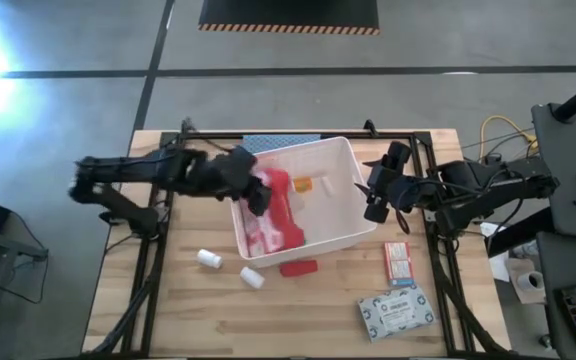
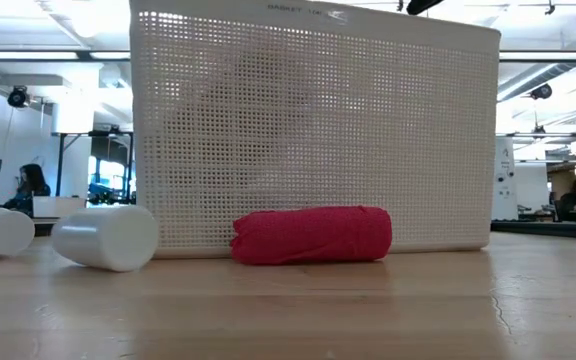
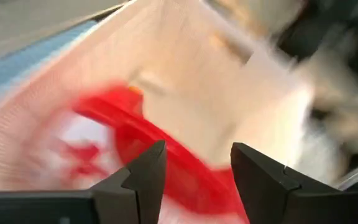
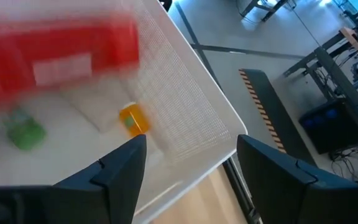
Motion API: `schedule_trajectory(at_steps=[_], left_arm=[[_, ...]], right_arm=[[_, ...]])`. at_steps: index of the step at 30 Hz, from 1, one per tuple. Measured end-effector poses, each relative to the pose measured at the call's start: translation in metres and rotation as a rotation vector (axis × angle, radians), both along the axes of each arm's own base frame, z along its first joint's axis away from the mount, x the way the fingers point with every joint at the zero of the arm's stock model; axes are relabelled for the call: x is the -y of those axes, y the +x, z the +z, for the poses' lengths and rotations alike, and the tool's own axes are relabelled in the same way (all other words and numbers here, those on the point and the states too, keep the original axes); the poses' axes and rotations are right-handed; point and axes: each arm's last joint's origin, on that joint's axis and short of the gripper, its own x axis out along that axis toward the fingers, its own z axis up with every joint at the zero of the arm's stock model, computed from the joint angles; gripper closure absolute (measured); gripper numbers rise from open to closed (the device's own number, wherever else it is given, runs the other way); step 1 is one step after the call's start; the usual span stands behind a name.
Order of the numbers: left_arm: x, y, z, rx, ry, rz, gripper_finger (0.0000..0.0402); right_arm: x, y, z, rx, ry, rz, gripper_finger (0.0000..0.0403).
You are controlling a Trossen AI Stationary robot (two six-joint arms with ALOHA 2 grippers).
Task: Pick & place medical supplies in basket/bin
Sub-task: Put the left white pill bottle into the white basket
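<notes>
The white basket (image 1: 346, 160) stands mid-table; its mesh wall fills the low view (image 2: 313, 130). The red first-aid case (image 1: 276, 205) lies tilted inside it, blurred in the left wrist view (image 3: 166, 149). A green bottle (image 4: 25, 134) and a small orange item (image 4: 132, 119) lie on the basket floor. My left gripper (image 1: 256, 192) (image 3: 197, 155) is open above the case, over the basket's left side. My right gripper (image 1: 374, 203) (image 4: 191, 146) is open at the basket's right rim. Whether either one touches anything, I cannot tell.
On the table near the basket lie two white rolls (image 1: 209, 259) (image 1: 252, 277) and a red tube (image 1: 298, 267). A red-white box (image 1: 399, 263) and a pale patterned pack (image 1: 396, 312) lie at the near right. A blue item (image 1: 281, 142) lies behind the basket.
</notes>
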Motion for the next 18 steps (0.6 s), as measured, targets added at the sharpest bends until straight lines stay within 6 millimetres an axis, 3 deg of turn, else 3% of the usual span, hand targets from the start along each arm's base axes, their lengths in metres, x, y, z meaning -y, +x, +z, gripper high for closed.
schedule_trajectory(at_steps=[5, 10, 12, 15, 18], left_arm=[[0.005, 0.017, 0.026, -0.335, 0.073, -0.066, 0.024], [0.039, 0.022, 0.044, -0.231, 0.133, -0.38, 0.024], [0.051, 0.013, 0.037, -0.318, 0.142, -0.437, 0.024], [0.075, 0.007, 0.029, -0.273, 0.136, -0.504, 0.024], [0.098, -0.011, 0.005, -0.417, 0.06, -0.568, 0.024]], right_arm=[[0.0, 0.0, 0.0, 0.012, 0.02, -0.016, 0.0161], [0.0, -0.004, -0.003, -0.008, 0.042, -0.032, 0.0161], [0.0, -0.005, -0.006, -0.036, 0.038, -0.032, 0.0161], [0.001, -0.007, -0.009, -0.063, 0.032, -0.035, 0.0161], [0.001, -0.007, -0.011, -0.072, 0.02, -0.035, 0.0161]])
